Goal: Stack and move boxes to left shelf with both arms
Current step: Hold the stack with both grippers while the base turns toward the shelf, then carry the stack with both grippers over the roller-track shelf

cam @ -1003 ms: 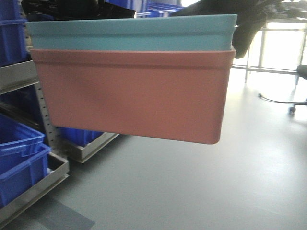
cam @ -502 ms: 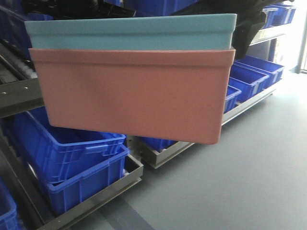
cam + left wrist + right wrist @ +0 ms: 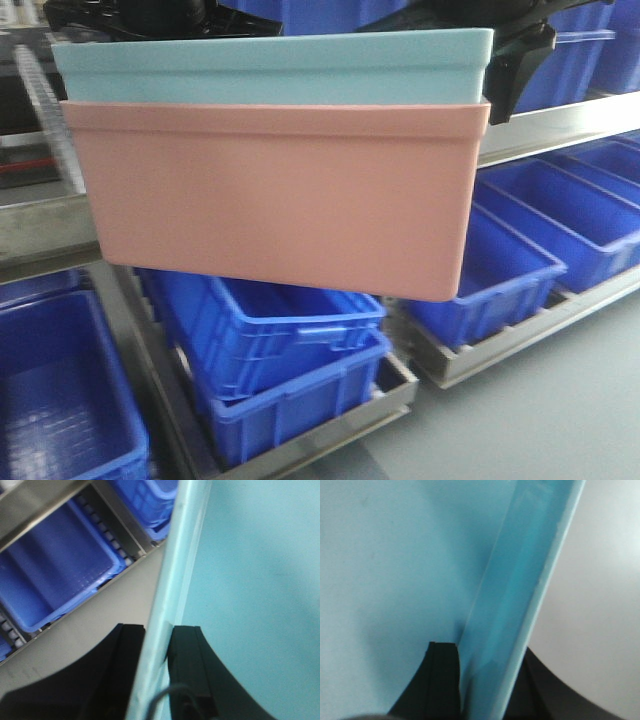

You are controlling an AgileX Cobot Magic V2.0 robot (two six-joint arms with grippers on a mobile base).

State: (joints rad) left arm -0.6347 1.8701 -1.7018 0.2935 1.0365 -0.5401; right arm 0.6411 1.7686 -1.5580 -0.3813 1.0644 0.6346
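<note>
Up in front of left shelf, off the floor: observed light blue bin nested in salmon pink bin, only blue rim band showing above. Noted left gripper closed narrow on blue bin's side wall, one finger inside, one outside. Logged right gripper pinching opposite wall same way. Recorded dark blue bins on tiers beneath.

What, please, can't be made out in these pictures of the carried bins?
- Front view: the pink bin hides the rack behind it and how deep the light blue bin sits.
- Front view: left gripper and right gripper are cut by the top edge.
- Wrist views: the pink bin does not show.
</note>
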